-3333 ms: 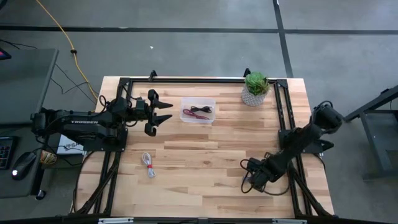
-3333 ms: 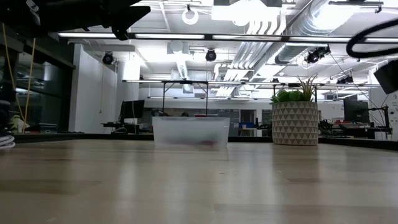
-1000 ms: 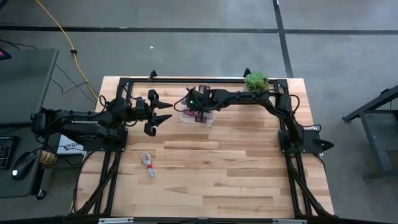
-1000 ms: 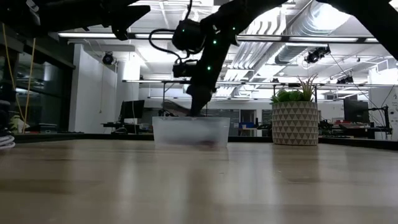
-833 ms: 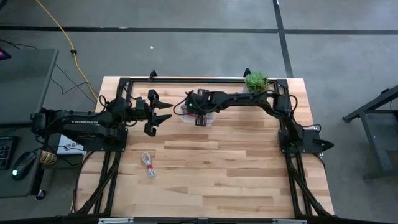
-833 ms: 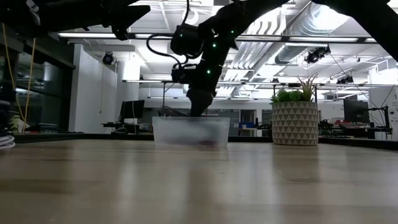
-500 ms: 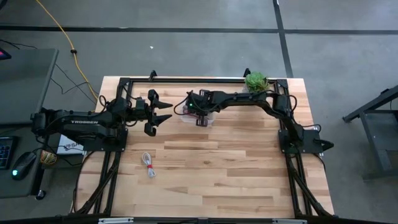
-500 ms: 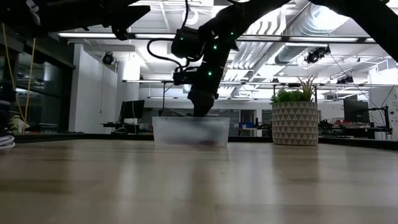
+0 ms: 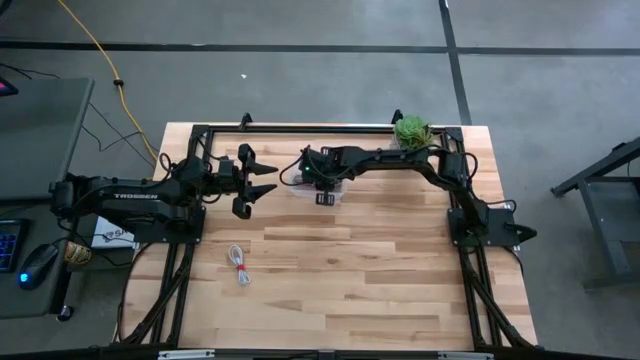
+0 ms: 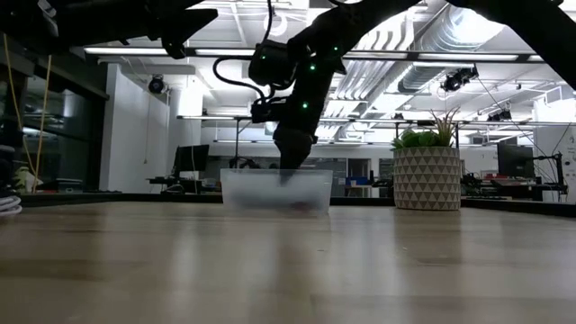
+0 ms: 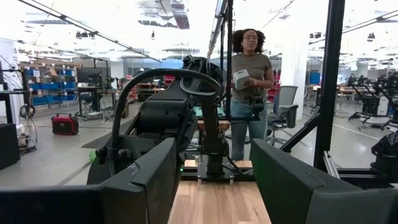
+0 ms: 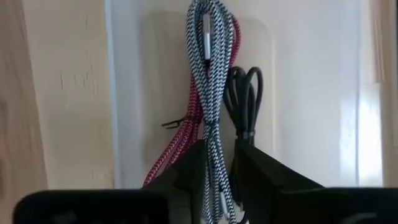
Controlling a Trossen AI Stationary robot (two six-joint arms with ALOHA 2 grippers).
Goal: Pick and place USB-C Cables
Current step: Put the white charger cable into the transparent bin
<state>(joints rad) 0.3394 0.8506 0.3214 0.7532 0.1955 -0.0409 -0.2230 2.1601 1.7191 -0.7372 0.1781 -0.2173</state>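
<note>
My right gripper [image 12: 217,163] reaches down into the clear bin [image 9: 297,187] at the table's far middle. A grey braided cable [image 12: 208,74] runs between its fingers and lies stretched on the bin's floor. Beside it in the bin lie a dark red cable [image 12: 185,140] and a black cable [image 12: 246,99]. A white-and-red cable [image 9: 238,265] lies on the bare table near the left. My left gripper [image 9: 262,181] hangs open above the table, left of the bin, with nothing in it. My right gripper comes from above, pointing down, with one finger [image 12: 186,180] on each side of the grey cable's near stretch [image 12: 214,149]. The cable rests on the bin's floor. A thin gap shows at one finger; whether the fingers touch it, I cannot tell.
A potted plant [image 9: 411,140] stands at the far right corner. Black frame rails [image 9: 455,190] run along the table's left, right and far edges. A person [image 11: 249,74] stands beyond the table. Open wood spans the middle and the near side.
My right gripper has moved from the table's near right part over to the bin and down into it. The grey cable has gone down with it onto the bin's floor.
</note>
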